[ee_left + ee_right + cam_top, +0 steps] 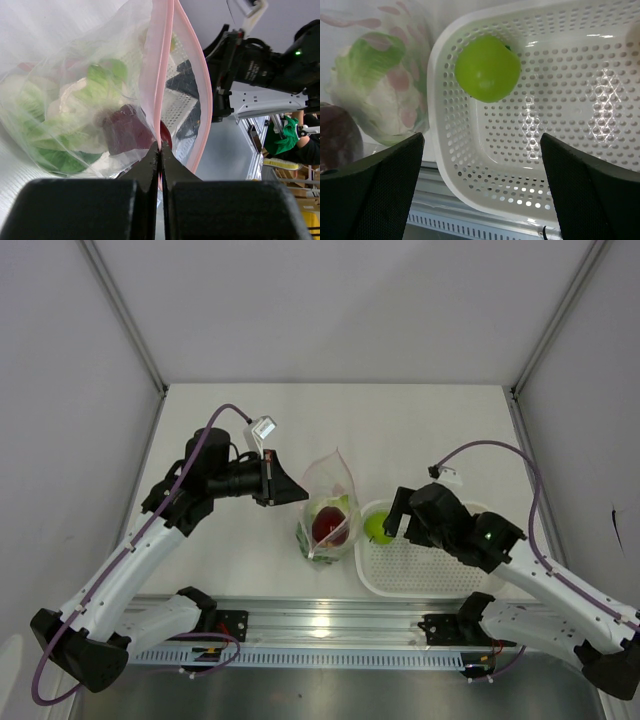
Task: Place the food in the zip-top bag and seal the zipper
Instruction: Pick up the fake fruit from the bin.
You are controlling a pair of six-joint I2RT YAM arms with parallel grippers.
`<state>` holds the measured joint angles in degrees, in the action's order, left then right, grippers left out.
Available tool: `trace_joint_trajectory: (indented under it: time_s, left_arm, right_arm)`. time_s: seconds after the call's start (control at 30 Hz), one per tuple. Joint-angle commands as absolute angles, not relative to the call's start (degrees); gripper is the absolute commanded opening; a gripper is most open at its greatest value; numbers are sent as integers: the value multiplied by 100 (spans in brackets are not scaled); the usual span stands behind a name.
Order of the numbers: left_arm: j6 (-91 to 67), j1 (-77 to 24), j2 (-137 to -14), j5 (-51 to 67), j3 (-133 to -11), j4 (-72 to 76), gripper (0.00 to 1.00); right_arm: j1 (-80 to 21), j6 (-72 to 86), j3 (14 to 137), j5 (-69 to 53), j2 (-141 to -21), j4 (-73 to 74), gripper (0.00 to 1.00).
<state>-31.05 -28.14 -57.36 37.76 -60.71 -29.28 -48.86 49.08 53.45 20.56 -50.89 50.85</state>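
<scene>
The zip-top bag (332, 502) stands mouth-up at the table's middle. It holds the lettuce (102, 75), the cauliflower (70, 100) and the dark red apple (125, 131). My left gripper (160, 148) is shut on the zipper (159, 85), one pink lip of the open mouth; in the top view the left gripper (302, 494) is at the bag's left side. The green apple (487, 67) lies in the white basket (560, 165). My right gripper (481, 141) is open and empty above the basket's left end, just right of the apple (378, 528). The yellow-orange fruit cannot be made out.
The white perforated basket (420, 562) sits right of the bag, near the table's front edge. White enclosure walls stand left, right and behind. A metal rail (330, 625) runs along the front, between the arm bases.
</scene>
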Motion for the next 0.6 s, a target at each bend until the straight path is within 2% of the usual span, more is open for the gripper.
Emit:
trace_joint_trajectory:
  time_s: [0.0, 0.23, 0.57]
  left_arm:
    - [-3138, -2786, -5669, 3858, -6170, -2856, 1]
    - [-3138, -2786, -5651, 3858, -6117, -2856, 1]
    - [-3146, -2786, -5634, 3858, -6135, -2874, 1]
  right_arm:
    - [-4843, 5071, 5098, 1680, -5272, 4536, 100]
    - [-4834, 4729, 4738, 1459, -5765, 3894, 97]
    - [-4421, 4175, 4702, 1213, -6511, 3525, 99]
